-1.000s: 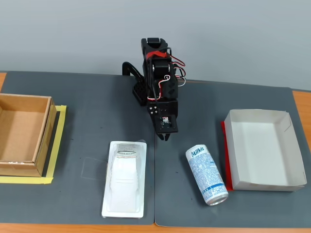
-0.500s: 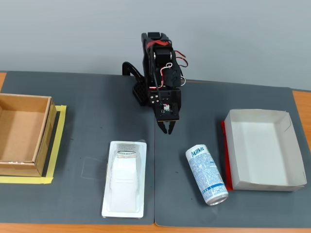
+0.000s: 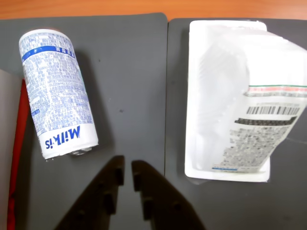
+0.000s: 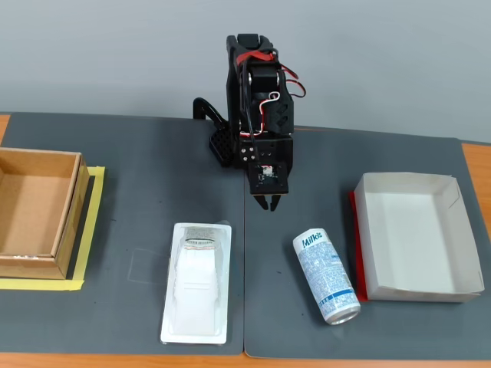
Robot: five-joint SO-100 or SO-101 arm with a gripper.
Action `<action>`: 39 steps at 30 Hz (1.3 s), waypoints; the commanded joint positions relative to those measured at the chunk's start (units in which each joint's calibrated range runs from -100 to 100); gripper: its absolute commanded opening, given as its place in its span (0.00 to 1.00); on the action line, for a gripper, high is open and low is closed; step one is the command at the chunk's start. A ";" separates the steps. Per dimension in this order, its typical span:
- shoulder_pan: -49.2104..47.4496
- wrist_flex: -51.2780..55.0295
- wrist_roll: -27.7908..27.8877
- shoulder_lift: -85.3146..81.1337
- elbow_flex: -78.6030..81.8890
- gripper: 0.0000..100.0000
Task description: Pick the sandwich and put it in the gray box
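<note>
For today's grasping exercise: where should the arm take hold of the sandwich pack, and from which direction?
Probably from straight above, jaws spanning the narrow width of the sandwich pack at its raised middle. It lies flat on the mat, long and wide, so its thin rim offers little grip, and its sides are clear of the can.

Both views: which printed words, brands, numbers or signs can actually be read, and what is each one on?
"Milkis": on the blue-and-white can, upside down in the wrist view.
Can's small blue print: too small to read.
Sandwich pack label: barcode and dense text, blurred, unreadable.
Gray box, brown box: no text visible.
</note>
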 commanded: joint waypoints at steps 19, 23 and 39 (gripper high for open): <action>18.94 9.52 0.41 1.19 -11.40 0.02; 22.82 9.43 2.91 1.36 -11.95 0.04; 22.52 8.57 17.96 16.79 -19.36 0.39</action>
